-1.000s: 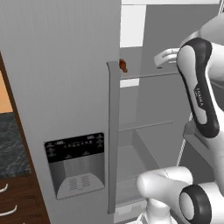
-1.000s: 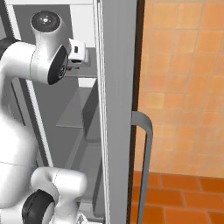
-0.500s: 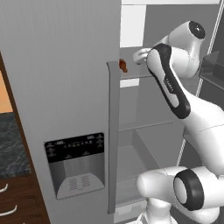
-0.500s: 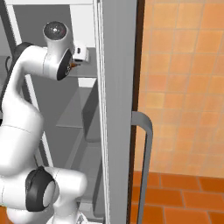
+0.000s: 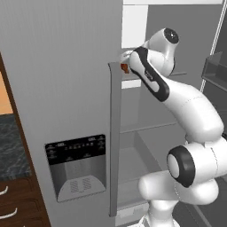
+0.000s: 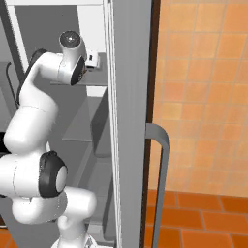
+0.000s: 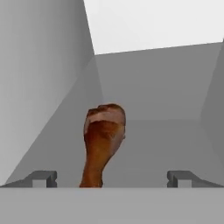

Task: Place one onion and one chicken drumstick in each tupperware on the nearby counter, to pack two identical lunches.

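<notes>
From the left base camera: one drumstick (image 5: 124, 68) visible, a small red-brown piece on the upper fridge shelf (image 5: 177, 74), right behind the top of the door handle (image 5: 115, 142). One arm (image 5: 177, 95) reaches up and in toward it; its hand end sits just beside the drumstick, the pincer itself hidden behind the door edge. Fridge door (image 5: 66, 88) closed on this side, with one dispenser panel (image 5: 77, 166) low on its face. One strip of black worktop (image 5: 11, 146) at far left, over two brown drawers (image 5: 17, 204).

From the right base camera: same arm (image 6: 46, 97) bent up to the same shelf (image 6: 92, 83). Small white hand block at the shelf's level, next to the door edge. Drumstick cannot be made out here. One grey door handle (image 6: 160, 179) at centre-right, orange tiled wall (image 6: 208, 92) behind it, red-orange floor (image 6: 193, 220) below.

From the hand camera: one drumstick (image 7: 103, 142) upright in the picture, thick meaty end at top, thin bone end at bottom edge. Two pincer fingertips (image 7: 41, 178), one low left, one low right, standing fully apart. Pincer (image 7: 113, 179) empty: drumstick lies between the tips, closer to the left one, touching neither. Grey shelf floor and grey fridge walls around it.
</notes>
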### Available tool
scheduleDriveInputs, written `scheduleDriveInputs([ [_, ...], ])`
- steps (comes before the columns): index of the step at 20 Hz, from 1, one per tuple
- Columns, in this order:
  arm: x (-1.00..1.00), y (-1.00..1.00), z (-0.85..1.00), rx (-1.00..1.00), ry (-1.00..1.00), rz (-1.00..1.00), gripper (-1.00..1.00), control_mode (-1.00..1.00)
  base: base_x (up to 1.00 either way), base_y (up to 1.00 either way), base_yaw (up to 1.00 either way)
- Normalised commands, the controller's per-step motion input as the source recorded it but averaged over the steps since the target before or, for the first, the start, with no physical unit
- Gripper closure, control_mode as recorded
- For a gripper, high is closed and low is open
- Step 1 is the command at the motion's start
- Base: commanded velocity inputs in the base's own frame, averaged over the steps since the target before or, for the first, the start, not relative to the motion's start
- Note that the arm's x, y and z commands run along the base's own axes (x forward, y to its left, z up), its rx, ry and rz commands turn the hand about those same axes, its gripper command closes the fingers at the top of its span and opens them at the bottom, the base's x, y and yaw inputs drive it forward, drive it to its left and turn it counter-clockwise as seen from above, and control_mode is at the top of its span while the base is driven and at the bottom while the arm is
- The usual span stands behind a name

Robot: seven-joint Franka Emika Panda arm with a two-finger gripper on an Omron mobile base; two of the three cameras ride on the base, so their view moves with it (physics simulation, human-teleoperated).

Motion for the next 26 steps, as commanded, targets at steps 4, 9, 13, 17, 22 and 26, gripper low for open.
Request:
scheduleDriveInputs([
  [4,0.7,0.22,-0.07,0.0,0.03,0.0,-1.0,-1.0,0.0,0.0,0.0],
  [9,0.51,0.0,-0.34,0.0,0.04,0.01,-1.0,-1.0,0.0,0.0,0.0],
  [13,0.0,0.05,-0.53,0.0,0.1,0.02,-1.0,-1.0,0.0,0.0,0.0],
  [17,0.28,0.25,-0.45,0.0,0.03,0.0,1.0,-1.0,0.0,0.0,0.0],
  [22,0.07,0.0,-0.07,-0.01,-0.04,0.0,1.0,-1.0,0.0,0.0,0.0],
  [26,-0.56,0.0,0.01,0.0,-0.14,0.0,1.0,-1.0,0.0,0.0,0.0],
])
